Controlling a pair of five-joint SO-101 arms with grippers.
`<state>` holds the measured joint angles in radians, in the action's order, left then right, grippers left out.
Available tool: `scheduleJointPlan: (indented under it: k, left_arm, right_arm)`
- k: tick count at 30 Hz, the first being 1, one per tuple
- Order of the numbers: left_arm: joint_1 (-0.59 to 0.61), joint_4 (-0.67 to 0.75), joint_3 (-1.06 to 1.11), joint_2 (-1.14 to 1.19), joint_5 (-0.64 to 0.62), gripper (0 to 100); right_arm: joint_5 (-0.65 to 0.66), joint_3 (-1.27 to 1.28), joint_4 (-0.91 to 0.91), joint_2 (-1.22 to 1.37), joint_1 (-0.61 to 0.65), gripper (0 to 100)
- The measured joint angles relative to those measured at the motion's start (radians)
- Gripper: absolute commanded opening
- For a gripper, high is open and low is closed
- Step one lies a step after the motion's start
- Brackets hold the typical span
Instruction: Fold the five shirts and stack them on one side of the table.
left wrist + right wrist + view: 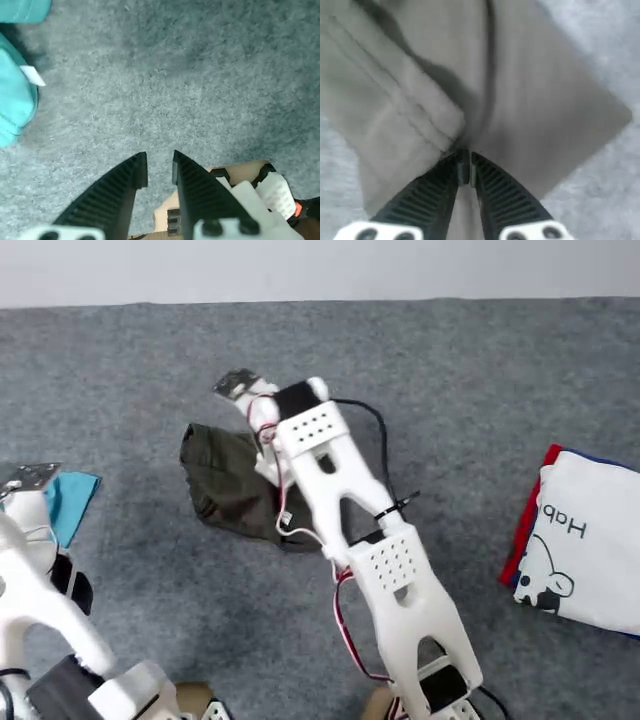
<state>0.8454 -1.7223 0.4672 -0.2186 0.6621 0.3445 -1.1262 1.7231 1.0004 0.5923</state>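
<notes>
A dark olive shirt [225, 485] lies crumpled on the grey carpet [470, 390] near the middle. My right gripper [464, 159] is shut on a fold of the olive shirt [530, 110], and the right arm [340, 490] stretches over its near edge. A teal shirt [72, 502] lies at the far left beside the left arm [35, 590]. My left gripper [160, 167] hangs over bare carpet with its fingers slightly apart and nothing between them; the teal shirt [15, 100] is off to one side of it.
A stack of folded shirts [585, 540] sits at the right edge, a white printed one on top of red and blue ones. Bare carpet stretches across the back and between the olive shirt and the stack.
</notes>
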Motion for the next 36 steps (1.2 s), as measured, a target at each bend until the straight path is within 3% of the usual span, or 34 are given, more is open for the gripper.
scheduleJointPlan:
  k: [9,21,29,36]
  left_arm:
    - [-0.002,0.000,0.002,-0.006,0.000,6]
    - [-0.002,0.000,-0.032,-0.006,-0.011,3]
    - [0.002,-0.002,-0.204,-0.006,-0.176,3]
    - [0.126,-0.002,-0.351,-0.006,-0.226,3]
  right_arm:
    - [0.002,-0.038,0.028,0.002,0.261,0.9]
    - [0.000,-0.180,0.029,0.031,0.158,0.9]
    - [0.002,-0.161,0.029,0.064,0.276,0.9]
    - [0.002,-0.161,0.029,0.089,0.318,0.9]
